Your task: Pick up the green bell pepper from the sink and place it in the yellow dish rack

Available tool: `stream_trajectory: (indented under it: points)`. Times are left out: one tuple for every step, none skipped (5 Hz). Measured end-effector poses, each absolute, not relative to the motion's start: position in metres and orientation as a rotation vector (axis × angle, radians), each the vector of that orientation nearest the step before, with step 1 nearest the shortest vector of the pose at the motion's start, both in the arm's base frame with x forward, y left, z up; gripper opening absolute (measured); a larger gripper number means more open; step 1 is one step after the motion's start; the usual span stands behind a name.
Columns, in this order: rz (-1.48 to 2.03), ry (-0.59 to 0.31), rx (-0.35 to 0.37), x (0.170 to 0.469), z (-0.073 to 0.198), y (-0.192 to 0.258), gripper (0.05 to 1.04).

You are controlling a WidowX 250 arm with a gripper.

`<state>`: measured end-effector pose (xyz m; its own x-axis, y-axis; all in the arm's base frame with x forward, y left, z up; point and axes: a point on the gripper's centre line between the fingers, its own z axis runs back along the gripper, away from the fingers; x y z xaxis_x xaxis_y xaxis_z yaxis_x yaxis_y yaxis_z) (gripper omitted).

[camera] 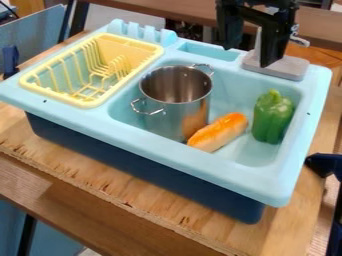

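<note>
Gripper (247, 56), black and two-fingered, is positioned over the far side of the light blue toy sink (200, 169), in front of the gray faucet base (294, 70); its fingers stand apart, in the open state. Inside the basin, a stainless steel pot (175, 107) stands upright toward the left, with one wire handle at its near left and the other at its far right. An orange-brown toy bread loaf (219, 132) lies at a slant to the right of the pot, its near left end close to the pot's base; contact cannot be confirmed. A green toy bell pepper (272, 118) stands stem up at the right of the basin, apart from the loaf. A yellow dish rack (87, 103) occupies the sink's left section. The unit's dark blue base (143, 162) rests on a plywood board (100, 175).
</note>
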<state>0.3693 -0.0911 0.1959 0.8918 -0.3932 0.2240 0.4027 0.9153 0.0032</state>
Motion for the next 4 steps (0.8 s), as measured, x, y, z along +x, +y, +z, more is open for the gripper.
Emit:
stream_trajectory:
  points:
    - [-0.424,-0.164,-0.051,0.372,0.173,-0.098,0.999]
    - [-0.405,-0.155,-0.055,0.372,0.165,-0.104,0.999]
    - [-0.382,-0.142,-0.056,0.375,0.156,-0.105,0.999]
    - [-0.388,-0.132,-0.056,0.378,0.151,-0.110,0.999]
